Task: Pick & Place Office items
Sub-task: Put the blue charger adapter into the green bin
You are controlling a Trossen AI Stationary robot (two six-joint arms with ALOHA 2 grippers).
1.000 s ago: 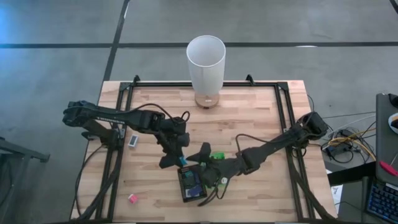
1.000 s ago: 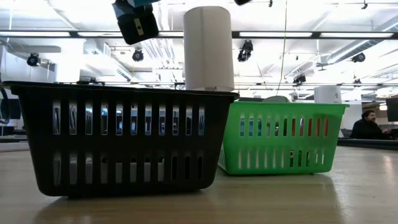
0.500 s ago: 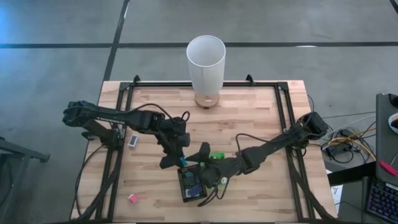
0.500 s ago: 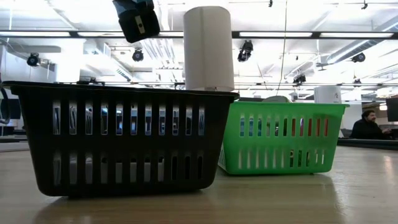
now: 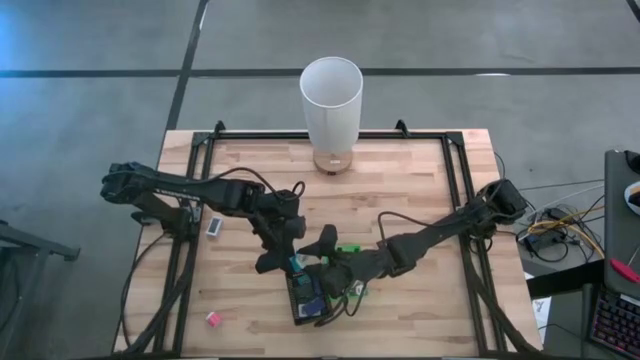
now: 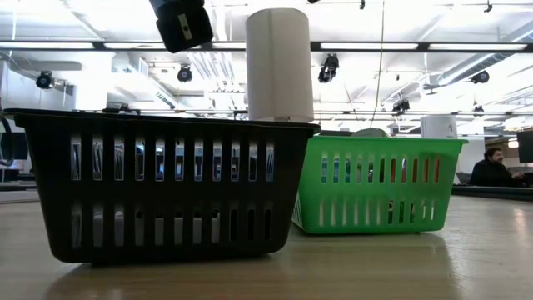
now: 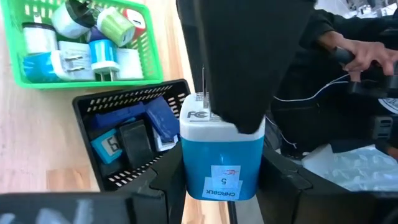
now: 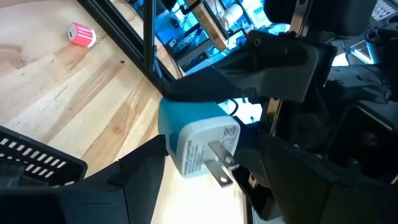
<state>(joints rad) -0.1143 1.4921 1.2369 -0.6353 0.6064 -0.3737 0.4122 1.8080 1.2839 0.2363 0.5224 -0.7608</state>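
- Wooden tabletop [image 5: 400,190] carries a black basket [image 6: 166,187] and a green basket [image 6: 379,183].
- Left hand [image 5: 296,262] grips one blue-and-white charger [image 7: 221,158] above the black basket.

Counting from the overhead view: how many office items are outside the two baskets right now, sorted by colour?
White, small block lying on the wooden table: 1
Pink, small block lying on the table: 1
Blue-and-white, plug-in charger held in the left gripper: 1
Total: 3
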